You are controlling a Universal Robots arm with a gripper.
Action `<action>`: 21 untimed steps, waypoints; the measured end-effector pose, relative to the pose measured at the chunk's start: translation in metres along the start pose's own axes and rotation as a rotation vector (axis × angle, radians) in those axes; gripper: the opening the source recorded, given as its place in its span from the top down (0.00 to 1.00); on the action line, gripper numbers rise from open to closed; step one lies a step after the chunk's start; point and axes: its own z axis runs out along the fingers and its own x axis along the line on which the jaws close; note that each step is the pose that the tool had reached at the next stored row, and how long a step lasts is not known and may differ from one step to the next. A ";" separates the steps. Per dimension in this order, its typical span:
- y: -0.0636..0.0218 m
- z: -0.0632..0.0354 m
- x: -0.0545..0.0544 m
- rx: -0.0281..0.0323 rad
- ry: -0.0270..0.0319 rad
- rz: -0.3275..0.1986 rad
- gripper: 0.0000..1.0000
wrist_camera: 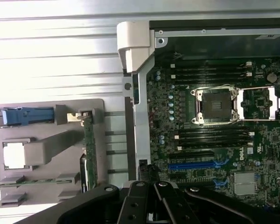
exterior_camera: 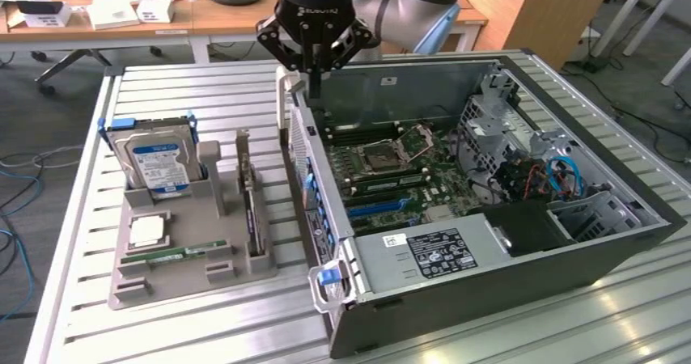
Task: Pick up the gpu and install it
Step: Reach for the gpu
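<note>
The gpu (exterior_camera: 247, 192) is a thin dark card standing on edge in a slot of the grey holder tray (exterior_camera: 212, 236), to the exterior view's left of the open computer case (exterior_camera: 454, 291). In the wrist view the gpu (wrist_camera: 89, 151) shows edge-on with its metal bracket at one end. My gripper (exterior_camera: 316, 87) hangs shut and empty above the far left corner of the case, well apart from the card. Its black linkages (wrist_camera: 149, 200) show in the wrist view over the case's edge. A blue expansion slot (exterior_camera: 378, 206) (wrist_camera: 191, 164) lies bare on the motherboard.
The holder tray also carries a hard drive (exterior_camera: 157, 166), a processor (exterior_camera: 148, 230) and a green memory stick (exterior_camera: 173, 255). Everything stands on a slatted metal table (exterior_camera: 184, 85). Inside the case are a power supply (exterior_camera: 426, 255) and a drive cage (exterior_camera: 588, 218).
</note>
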 end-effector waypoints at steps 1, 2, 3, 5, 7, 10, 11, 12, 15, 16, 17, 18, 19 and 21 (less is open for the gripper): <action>-0.0001 -0.0001 0.003 0.0000 0.0001 0.000 0.89; -0.0003 -0.0001 0.006 0.0000 0.0000 0.000 0.89; -0.0005 -0.0002 0.009 -0.0001 0.0000 0.000 0.89; -0.0009 -0.0003 0.014 0.0000 0.0001 0.000 0.89; -0.0012 -0.0004 0.020 0.0000 0.0000 0.000 0.89; -0.0017 -0.0006 0.028 0.0000 0.0000 0.000 0.89; -0.0018 -0.0007 0.030 0.0000 0.0000 0.000 0.89; -0.0020 -0.0007 0.032 0.0000 0.0001 0.000 0.89; -0.0024 -0.0009 0.040 0.0000 0.0001 0.000 0.89; -0.0026 -0.0010 0.042 0.0001 0.0001 0.000 0.89; -0.0027 -0.0010 0.045 0.0001 0.0001 0.000 0.89; -0.0029 -0.0011 0.047 0.0000 0.0001 0.000 0.89; -0.0030 -0.0011 0.049 0.0000 0.0001 0.000 0.89; -0.0034 -0.0012 0.054 0.0000 0.0000 0.000 0.89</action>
